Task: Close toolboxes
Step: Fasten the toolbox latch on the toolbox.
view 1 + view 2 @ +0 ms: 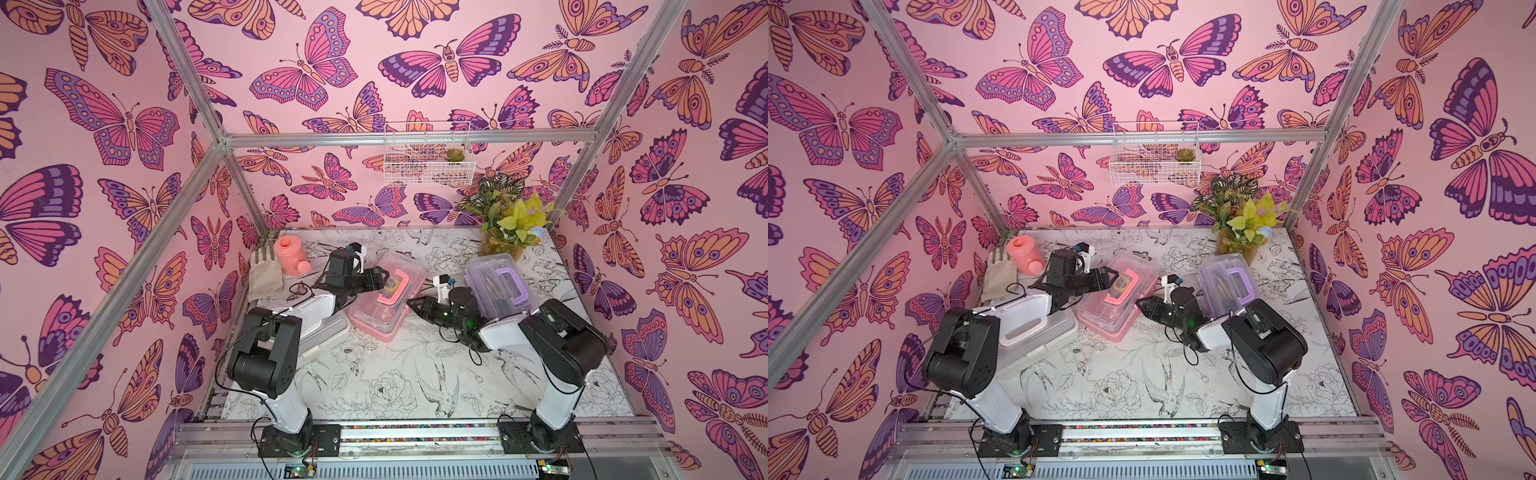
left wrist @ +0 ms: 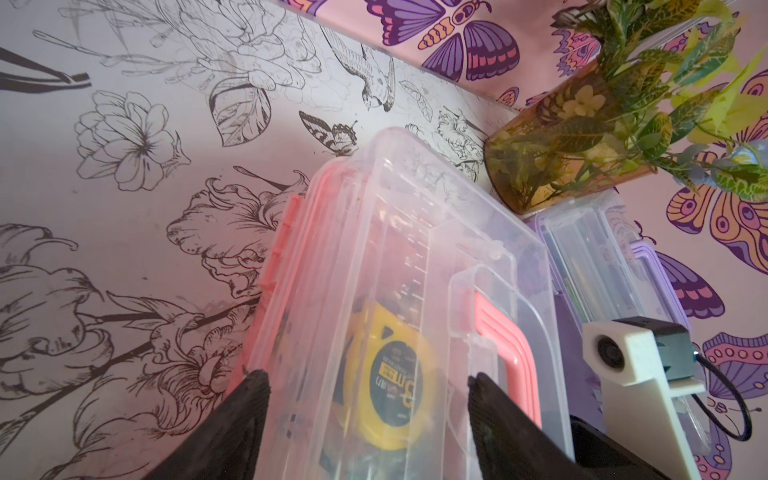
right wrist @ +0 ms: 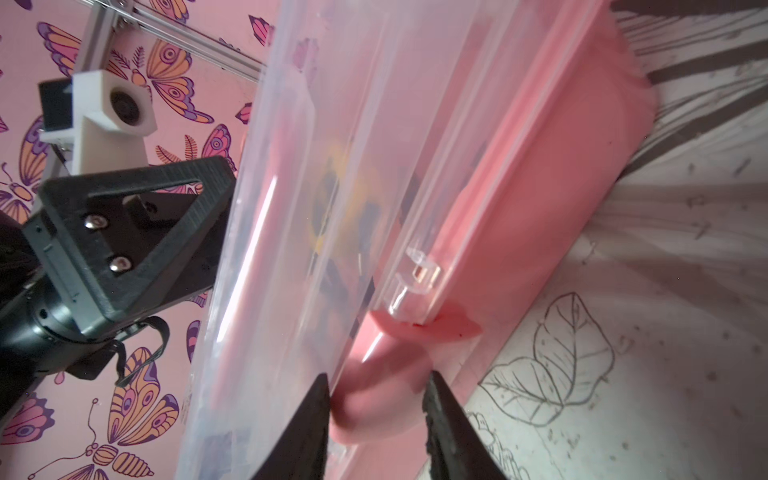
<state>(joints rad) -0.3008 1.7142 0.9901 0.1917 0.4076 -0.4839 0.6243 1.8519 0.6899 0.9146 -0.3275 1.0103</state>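
Note:
The pink toolbox point(image 1: 374, 316) point(image 1: 1104, 316) lies mid-table, its clear lid point(image 2: 415, 257) down on the base and a yellow tape measure point(image 2: 390, 382) inside. My left gripper point(image 1: 384, 276) point(image 2: 368, 390) is open, its jaws wide astride the lid's top beside the pink handle point(image 2: 507, 345). My right gripper point(image 1: 411, 303) point(image 3: 376, 395) is at the box's front side, part open around the pink latch point(image 3: 382, 374). The purple toolbox point(image 1: 494, 282) point(image 1: 1225, 282) stands behind my right arm, lid down. The white toolbox point(image 1: 1034, 332) lies partly hidden under my left arm.
A pink watering can point(image 1: 291, 255) and a beige glove point(image 1: 266, 272) sit at the back left. A vase of leaves point(image 1: 505, 232) stands at the back right, close behind the purple toolbox. A wire basket point(image 1: 428, 153) hangs on the back wall.

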